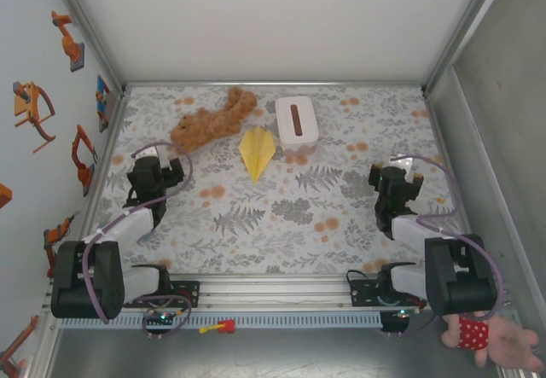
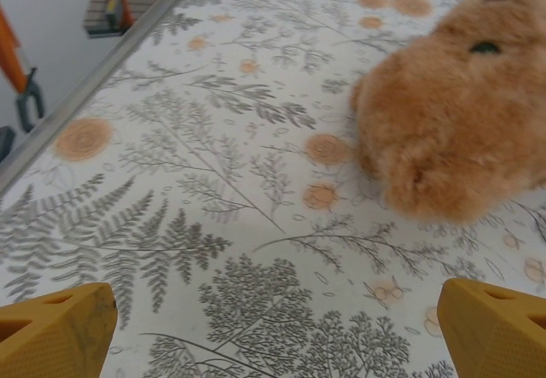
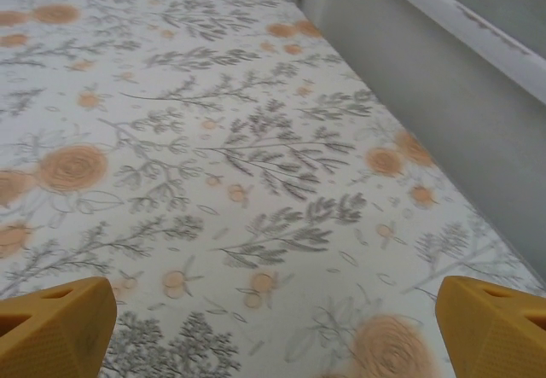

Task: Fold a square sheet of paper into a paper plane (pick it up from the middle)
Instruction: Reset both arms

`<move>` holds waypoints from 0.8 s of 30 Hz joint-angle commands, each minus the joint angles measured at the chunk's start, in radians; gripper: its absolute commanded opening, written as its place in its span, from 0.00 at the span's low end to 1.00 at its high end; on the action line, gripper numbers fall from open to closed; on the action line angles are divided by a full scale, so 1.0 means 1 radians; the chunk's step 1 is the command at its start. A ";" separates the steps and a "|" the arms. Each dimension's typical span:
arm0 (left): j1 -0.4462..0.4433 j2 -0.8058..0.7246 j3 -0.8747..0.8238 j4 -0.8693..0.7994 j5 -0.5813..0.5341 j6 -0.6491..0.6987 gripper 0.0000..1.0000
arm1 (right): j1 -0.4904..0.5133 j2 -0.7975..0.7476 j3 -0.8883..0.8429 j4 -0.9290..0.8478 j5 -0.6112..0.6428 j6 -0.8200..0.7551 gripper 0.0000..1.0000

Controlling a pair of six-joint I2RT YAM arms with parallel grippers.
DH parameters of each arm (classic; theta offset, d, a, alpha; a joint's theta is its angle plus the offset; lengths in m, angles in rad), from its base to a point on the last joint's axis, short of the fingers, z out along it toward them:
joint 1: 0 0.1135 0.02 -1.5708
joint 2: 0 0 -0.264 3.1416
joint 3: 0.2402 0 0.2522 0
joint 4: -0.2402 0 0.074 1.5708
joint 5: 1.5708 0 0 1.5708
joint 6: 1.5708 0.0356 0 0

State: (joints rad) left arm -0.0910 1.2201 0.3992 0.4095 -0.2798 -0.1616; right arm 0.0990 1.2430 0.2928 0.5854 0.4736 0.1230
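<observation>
nothing legible: no text, label, brand, number or sign to be read on any surface.
</observation>
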 commanded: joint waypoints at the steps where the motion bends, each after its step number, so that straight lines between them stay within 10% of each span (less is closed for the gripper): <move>1: 0.006 0.021 -0.046 0.249 0.121 0.110 0.96 | -0.019 0.032 0.025 0.119 -0.137 -0.041 0.95; 18: 0.131 0.220 -0.057 0.459 0.311 0.077 0.96 | -0.082 0.297 0.045 0.375 -0.306 -0.079 0.95; 24: 0.050 0.333 -0.013 0.499 0.185 0.143 0.96 | -0.083 0.302 0.067 0.341 -0.252 -0.054 0.98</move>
State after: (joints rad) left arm 0.0071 1.5223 0.3485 0.8425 -0.0422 -0.0723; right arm 0.0235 1.5398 0.3271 0.8883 0.1905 0.0559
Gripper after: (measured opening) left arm 0.964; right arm 0.967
